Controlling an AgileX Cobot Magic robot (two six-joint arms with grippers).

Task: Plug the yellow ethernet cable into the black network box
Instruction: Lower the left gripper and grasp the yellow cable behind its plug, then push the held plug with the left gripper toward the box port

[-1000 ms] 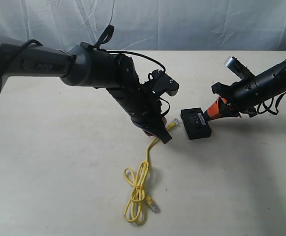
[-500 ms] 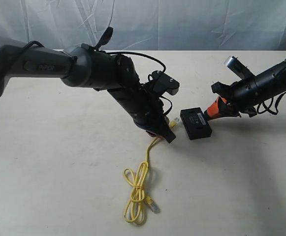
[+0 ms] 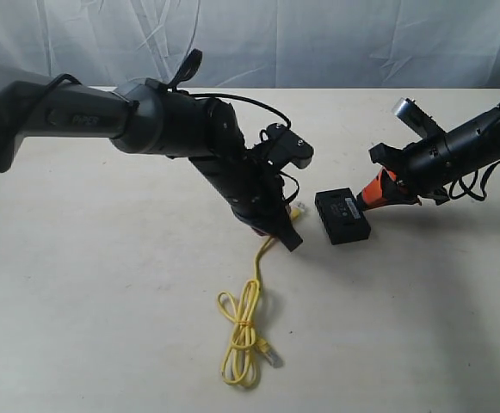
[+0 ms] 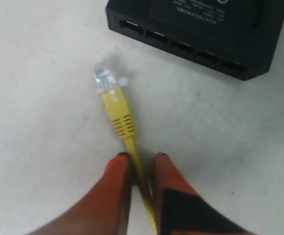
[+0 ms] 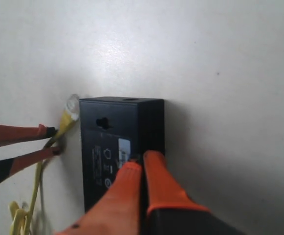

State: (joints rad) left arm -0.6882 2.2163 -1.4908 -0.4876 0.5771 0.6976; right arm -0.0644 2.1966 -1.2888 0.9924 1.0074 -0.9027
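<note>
The yellow ethernet cable (image 3: 243, 340) lies coiled at the table's front, and one strand runs up to my left gripper (image 3: 288, 232). That gripper (image 4: 139, 157) is closing on the cord just behind the yellow boot. The clear plug (image 4: 104, 78) sticks out beyond the fingertips, a short gap from the port side of the black network box (image 4: 200, 29). The box (image 3: 342, 215) lies flat with its white label up. My right gripper (image 5: 141, 159) is shut, its orange tips resting on the box (image 5: 110, 147) at the edge opposite the ports. The plug (image 5: 71, 105) shows beside the box's far corner.
The cable's other clear plug (image 3: 269, 357) lies loose beside the coil. A white cloth backdrop (image 3: 318, 43) hangs behind the pale table (image 3: 103, 284). The left arm's black links (image 3: 172, 120) stretch over the table's left half.
The left gripper has shifted slightly with the plug, which now sits a little higher and further left beside the box. The coil has slid a little after it. The right arm and box are still.
</note>
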